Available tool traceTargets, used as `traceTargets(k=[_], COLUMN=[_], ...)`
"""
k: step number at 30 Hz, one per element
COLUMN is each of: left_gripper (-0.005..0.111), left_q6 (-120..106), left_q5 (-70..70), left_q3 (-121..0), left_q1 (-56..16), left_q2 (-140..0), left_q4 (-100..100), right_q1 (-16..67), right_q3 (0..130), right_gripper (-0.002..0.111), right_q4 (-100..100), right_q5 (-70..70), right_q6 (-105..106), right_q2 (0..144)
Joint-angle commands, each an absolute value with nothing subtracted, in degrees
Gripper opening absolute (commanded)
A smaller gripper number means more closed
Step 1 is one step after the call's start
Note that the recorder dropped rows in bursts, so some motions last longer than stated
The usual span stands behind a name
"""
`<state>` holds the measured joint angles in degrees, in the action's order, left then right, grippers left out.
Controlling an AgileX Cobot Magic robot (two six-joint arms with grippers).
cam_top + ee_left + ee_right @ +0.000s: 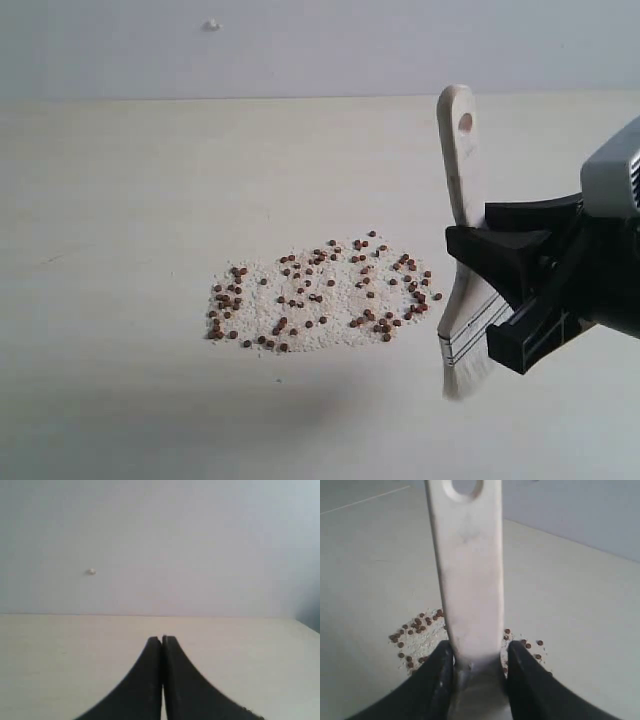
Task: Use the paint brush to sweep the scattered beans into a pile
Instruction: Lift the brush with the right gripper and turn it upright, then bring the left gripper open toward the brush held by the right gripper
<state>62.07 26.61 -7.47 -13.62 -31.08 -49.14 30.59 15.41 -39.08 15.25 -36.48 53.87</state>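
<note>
The beans (320, 295) lie spread in a wide patch of reddish-brown pellets and pale crumbs on the cream table, also seen in the right wrist view as beans (417, 632). My right gripper (490, 285) is shut on the paint brush (462, 170) near its ferrule. The handle points up and the cream bristles (468, 372) hang just right of the patch, well above the table. In the right wrist view the paint brush (467, 570) stands between the black fingers of my right gripper (476, 655). My left gripper (162, 640) is shut on nothing, away from the beans.
The cream table (120, 200) stretches to a pale wall behind. A small white spot (212, 24) marks the wall at the back left. Table (60, 660) surface lies bare under the left gripper.
</note>
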Motion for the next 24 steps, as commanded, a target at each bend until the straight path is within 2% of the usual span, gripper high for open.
traceTargets(k=[1, 7, 9, 15, 21, 24], left_gripper=[0.000, 0.000, 0.000, 0.000, 0.000, 0.009], left_q6=[67.2, 73.7, 77.1, 79.0, 72.8, 70.4], left_q5=[29.4, 30.8, 34.3, 56.7, 58.2, 60.0], left_q3=[-13.1, -18.9, -20.0, -21.5, -21.5, -21.5], left_q1=[-13.9, -13.9, -13.9, -13.9, -13.9, -13.9], left_q2=[-37.6, -45.0, -47.7, -58.2, -59.8, -59.8], left_q4=[-58.1, -60.4, -64.9, -74.8, -79.1, -79.0], right_q1=[30.7, 30.7, 30.7, 30.7, 30.7, 30.7], right_q3=[15.2, 15.2, 15.2, 15.2, 15.2, 15.2], right_gripper=[0.000, 0.000, 0.000, 0.000, 0.000, 0.000], right_q4=[-39.5, -38.8, -38.8, -39.3, -37.2, -34.2], right_q5=[16.4, 16.3, 16.9, 21.4, 20.3, 20.7], right_q6=[-36.7, -38.4, -38.9, -39.1, -39.4, -39.2], right_q2=[53.5, 53.5, 53.5, 53.5, 53.5, 53.5])
